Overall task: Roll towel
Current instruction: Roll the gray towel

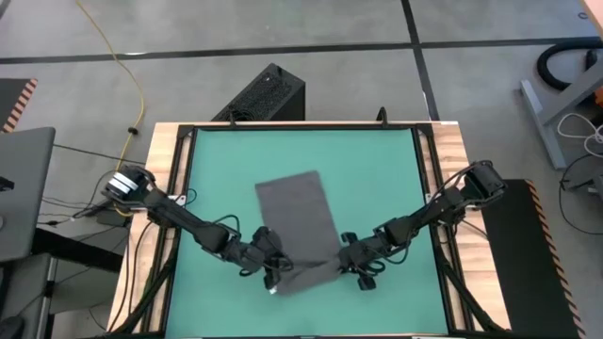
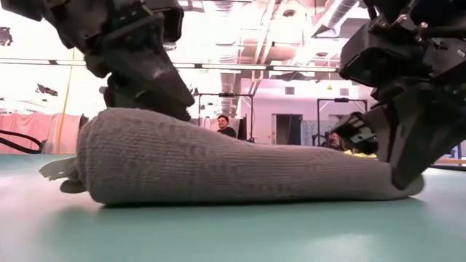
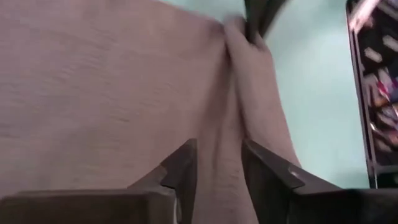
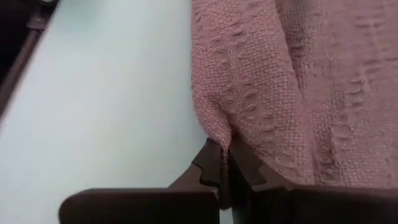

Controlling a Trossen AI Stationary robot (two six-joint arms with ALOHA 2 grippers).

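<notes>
The towel [image 1: 295, 221], a plain dark grey rectangle of soft woven cloth, was spread slightly askew near the middle of the green mat [image 1: 217, 169], its near end already turned over into a low fold. That folded edge was to be gripped at both corners, probably so that it could be carried over evenly and the roll kept straight. The left gripper [image 1: 267, 266] was set at the fold's left end; in the left wrist view its fingers [image 3: 186, 168] were seen narrowly parted with a ridge of cloth between them. The right gripper [image 1: 350, 265] was placed at the opposite end, its fingers [image 4: 211, 165] pinched tight on the hem. In the low view the fold rose thicker under the left gripper [image 2: 135, 69] and tapered flat toward the right.
</notes>
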